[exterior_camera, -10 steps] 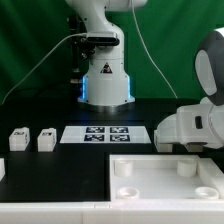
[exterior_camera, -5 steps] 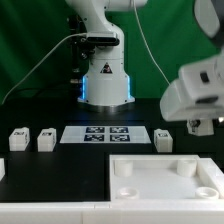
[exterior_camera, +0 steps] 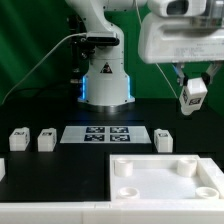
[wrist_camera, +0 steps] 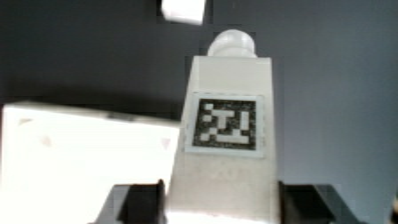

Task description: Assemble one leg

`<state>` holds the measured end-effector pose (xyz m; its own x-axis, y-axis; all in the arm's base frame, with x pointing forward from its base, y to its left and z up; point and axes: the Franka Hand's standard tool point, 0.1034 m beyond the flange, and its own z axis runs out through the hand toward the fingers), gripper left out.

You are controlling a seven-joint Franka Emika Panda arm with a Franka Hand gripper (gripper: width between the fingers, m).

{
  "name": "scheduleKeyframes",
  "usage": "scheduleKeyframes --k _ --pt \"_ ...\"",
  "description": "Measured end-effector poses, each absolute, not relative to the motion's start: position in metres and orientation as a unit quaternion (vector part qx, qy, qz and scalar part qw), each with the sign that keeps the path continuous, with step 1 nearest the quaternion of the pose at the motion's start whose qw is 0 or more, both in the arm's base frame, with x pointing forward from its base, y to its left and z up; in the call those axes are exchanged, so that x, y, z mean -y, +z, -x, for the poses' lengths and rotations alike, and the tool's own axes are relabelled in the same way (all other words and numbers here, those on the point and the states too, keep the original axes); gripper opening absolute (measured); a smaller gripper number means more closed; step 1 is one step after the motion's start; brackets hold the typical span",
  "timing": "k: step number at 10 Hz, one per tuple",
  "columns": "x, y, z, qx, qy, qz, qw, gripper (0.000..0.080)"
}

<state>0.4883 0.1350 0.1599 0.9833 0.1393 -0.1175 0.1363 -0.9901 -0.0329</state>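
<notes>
**Leg lifted clear of table, clamped in gripper**

The jaws are closed narrow on a small white plastic square-post leg [wrist_camera: 228, 130] [exterior_camera: 193, 97]. One black finger [wrist_camera: 135, 200] sits each side of its upper end. The tag faces the wrist camera and the rounded tip points away. In the exterior view the gripper [exterior_camera: 193, 86] hangs high at the exterior view's right, with the leg in the air well above the black table [exterior_camera: 60, 170].

Against earlier frames: 1.0 s ago the gripper sat low at table level, near the panel's far corner. 0.5 s ago it was partly raised. Now it is up high and the leg has come up with it. Everything on the table is unmoved.

Counts:
- Legs: four. One is held and three lie on the table.
  - a left pair, side by side [exterior_camera: 18, 139] [exterior_camera: 46, 140]
  - a third leg [exterior_camera: 164, 139] just to the right of the marker board
- Flat white marker board [exterior_camera: 105, 133]: one.
- Wide white tray-like panel with round holes [exterior_camera: 155, 180]: one, nearest the camera.
- White piece [exterior_camera: 2, 168] cut off at the left edge: one, cannot tell what it is.
</notes>
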Motion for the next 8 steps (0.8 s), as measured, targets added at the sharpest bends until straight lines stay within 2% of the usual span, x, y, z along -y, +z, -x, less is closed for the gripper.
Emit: scheduleKeyframes --k 1,3,6,7,8 --pt "-0.136 0.154 -0.487 0.07 0.031 0.997 0.016 0.0298" --pt "-0.138 0.153 -0.493 0.07 -0.074 0.994 0.031 0.0298" --pt "-0.137 0.15 -0.488 0.071 -0.083 0.994 0.032 0.0298" --pt "-0.133 0.152 -0.491 0.075 -0.086 0.993 0.028 0.0298" --pt "-0.122 0.165 -0.508 0.11 -0.11 0.988 0.003 0.0298"
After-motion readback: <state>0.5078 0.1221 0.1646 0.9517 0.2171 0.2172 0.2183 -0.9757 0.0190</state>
